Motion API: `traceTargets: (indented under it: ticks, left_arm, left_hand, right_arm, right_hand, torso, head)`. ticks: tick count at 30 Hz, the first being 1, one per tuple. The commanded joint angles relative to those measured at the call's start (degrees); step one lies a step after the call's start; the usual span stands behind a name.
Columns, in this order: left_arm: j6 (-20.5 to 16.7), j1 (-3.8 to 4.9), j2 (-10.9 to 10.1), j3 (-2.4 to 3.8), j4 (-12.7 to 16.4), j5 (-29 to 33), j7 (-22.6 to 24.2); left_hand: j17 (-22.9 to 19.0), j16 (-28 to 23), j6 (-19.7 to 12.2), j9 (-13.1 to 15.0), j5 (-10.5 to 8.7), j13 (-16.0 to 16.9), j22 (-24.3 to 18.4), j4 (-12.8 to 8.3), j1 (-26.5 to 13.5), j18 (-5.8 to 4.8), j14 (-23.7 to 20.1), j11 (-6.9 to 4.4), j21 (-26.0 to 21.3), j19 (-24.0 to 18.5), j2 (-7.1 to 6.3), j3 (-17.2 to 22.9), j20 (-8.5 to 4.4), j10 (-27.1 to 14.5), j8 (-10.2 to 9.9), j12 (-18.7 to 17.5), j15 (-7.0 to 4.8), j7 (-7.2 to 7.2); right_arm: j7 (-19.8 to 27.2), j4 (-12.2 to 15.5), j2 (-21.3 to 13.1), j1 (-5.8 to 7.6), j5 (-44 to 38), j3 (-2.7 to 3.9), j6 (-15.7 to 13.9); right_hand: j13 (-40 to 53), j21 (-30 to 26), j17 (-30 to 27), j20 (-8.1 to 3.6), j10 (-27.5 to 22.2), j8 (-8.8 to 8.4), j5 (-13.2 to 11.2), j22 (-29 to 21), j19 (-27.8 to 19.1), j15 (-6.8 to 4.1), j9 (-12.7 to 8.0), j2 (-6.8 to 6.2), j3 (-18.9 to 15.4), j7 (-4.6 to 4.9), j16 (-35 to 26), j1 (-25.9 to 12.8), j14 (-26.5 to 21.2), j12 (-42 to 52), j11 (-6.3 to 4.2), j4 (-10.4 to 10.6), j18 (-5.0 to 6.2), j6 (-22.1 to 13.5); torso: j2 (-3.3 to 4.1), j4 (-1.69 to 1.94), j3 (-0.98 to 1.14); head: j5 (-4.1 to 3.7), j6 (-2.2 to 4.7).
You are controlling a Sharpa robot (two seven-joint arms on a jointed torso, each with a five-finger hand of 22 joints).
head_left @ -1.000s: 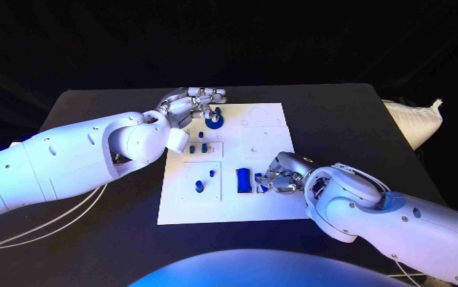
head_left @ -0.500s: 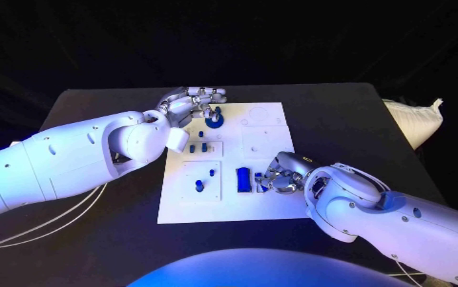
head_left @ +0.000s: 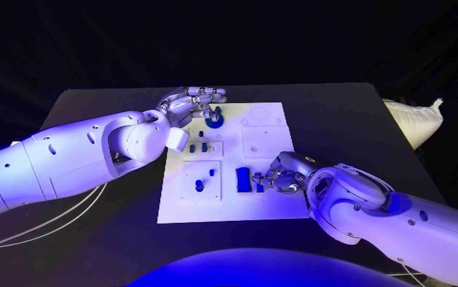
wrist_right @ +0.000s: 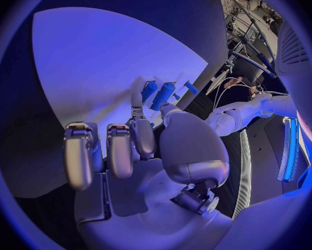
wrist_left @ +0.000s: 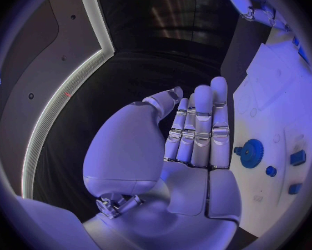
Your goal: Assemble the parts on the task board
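The task board [head_left: 239, 168] is lying in the middle of the black table [head_left: 363, 122], and several blue parts are already sitting on it. At its far left corner a blue gear [head_left: 215, 119] is resting on the board; in the left wrist view the same gear [wrist_left: 252, 153] is lying flat beside the fingers. The left hand [head_left: 194, 102] is hovering just next to this gear with its fingers stretched out straight and together, grasping nothing, so I am judging it as released.

Nearer the robot, two small blue pegs [head_left: 198, 147] are standing in one square plate, and two more pegs are standing in the plate below it. A larger blue block [head_left: 243, 179] is sitting near the middle of the front edge.

The right hand [head_left: 276, 180] is working just beside this block, and a small blue piece [head_left: 259, 186] is at its fingertips. Whether the hand is really pinching it, I cannot tell.

In my judgement the assembly is partly done: the recesses on the right half are looking unfilled.
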Motion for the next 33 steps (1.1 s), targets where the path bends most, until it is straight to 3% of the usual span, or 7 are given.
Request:
traceTargets:
  ticks: [1,5,13,22,27,33]
  left_arm:
    - [1.2,-0.04,0.0,0.04,0.1,-0.2,0.1]
    - [1.2,-0.04,-0.1,0.04,0.1,-0.2,0.1]
    - [1.2,-0.04,-0.2,0.04,0.0,-0.2,0.0]
    - [1.4,-0.07,0.1,0.04,-0.2,-0.2,0.0]
    - [1.4,-0.07,0.2,0.04,-0.2,-0.2,0.0]
    - [1.5,-0.07,0.3,0.04,-0.2,-0.2,0.0]
  left_hand:
    - [-0.1,0.2,-0.5,0.0,0.31,-0.1,-0.1,-0.1,-0.3,0.57,-0.4,0.06,-0.2,0.0,0.30,-0.3,0.26,-0.4,0.3,0.2,-0.02,0.00]
    - [-0.1,0.2,-0.5,0.0,0.31,-0.1,-0.1,-0.1,-0.3,0.57,-0.4,0.06,-0.2,0.0,0.30,-0.3,0.26,-0.4,0.3,0.2,-0.02,0.00]
    - [-0.1,0.2,-0.5,0.0,0.31,-0.1,-0.1,-0.1,-0.3,0.57,-0.4,0.06,-0.2,0.0,0.30,-0.3,0.26,-0.4,0.3,0.2,-0.02,0.00]
    - [-0.1,0.3,-0.6,0.0,0.32,-0.1,-0.1,-0.1,-0.4,0.57,-0.4,0.06,-0.3,0.0,0.35,-0.3,0.29,-0.5,0.3,0.3,0.00,0.00]
    - [-0.1,0.3,-0.6,0.0,0.32,-0.1,-0.1,-0.1,-0.4,0.57,-0.4,0.06,-0.3,0.0,0.35,-0.3,0.29,-0.5,0.3,0.3,0.00,0.00]
    - [-0.1,0.3,-0.6,0.0,0.32,-0.1,-0.1,-0.1,-0.4,0.57,-0.4,0.06,-0.3,0.0,0.35,-0.3,0.29,-0.5,0.3,0.3,0.00,0.00]
  right_arm:
    - [0.5,0.5,-0.6,-0.06,-1.0,0.00,-0.1]
    - [1.0,1.1,-1.7,-0.10,-0.4,0.01,0.5]
    - [1.9,2.1,-3.2,-0.34,-1.3,0.02,1.2]
    - [1.8,1.5,-2.8,-0.40,-1.5,0.02,1.2]
    - [1.5,0.7,-2.2,-0.42,-1.5,0.02,1.2]
    - [1.3,-0.6,-1.5,-0.44,-1.5,0.02,2.2]
  right_hand:
    - [3.5,0.2,9.9,-0.31,0.8,-0.30,-1.7,11.7,3.2,-0.47,0.2,-0.29,-0.9,-0.09,0.4,2.6,5.0,-0.2,-0.24,-0.5,-0.55,0.1]
    - [3.4,0.2,9.8,-0.26,0.7,-0.43,-5.4,11.7,3.2,-0.41,0.5,-0.91,-2.7,0.00,0.3,6.2,4.9,-0.4,-0.16,-1.6,-0.53,-0.1]
    - [3.6,-0.1,9.6,-0.12,0.6,-0.59,-9.9,11.5,3.0,-0.27,0.8,-1.16,-5.7,0.13,0.1,10.1,4.9,-0.2,0.00,-2.6,-0.47,-0.2]
    - [3.8,0.0,9.6,-0.10,0.7,-0.58,-10.6,11.5,3.0,-0.26,1.0,-0.39,-6.5,0.14,0.1,10.6,4.9,0.2,-0.02,-2.3,-0.48,0.0]
    - [4.2,-0.1,9.6,-0.10,0.8,-0.47,-10.6,11.5,3.0,-0.27,1.1,0.10,-6.9,0.08,0.1,10.7,4.9,0.7,-0.05,-2.0,-0.47,0.2]
    - [4.3,0.0,9.7,-0.12,0.8,-0.41,-10.5,11.6,3.1,-0.31,1.1,0.46,-7.2,0.02,0.1,10.9,4.9,0.8,-0.10,-1.9,-0.49,0.3]
  torso:
    - [0.02,-0.05,-0.01]
    - [0.04,-0.02,-0.02]
    - [0.02,-0.01,0.01]
    - [0.00,0.03,-0.06]
    - [0.05,-0.14,-0.04]
    - [0.02,0.12,-0.06]
  head:
    - [0.08,0.03]
    - [0.09,0.04]
    - [0.25,0.05]
    - [0.02,0.14]
    - [-0.07,0.20]
    - [-0.33,0.06]
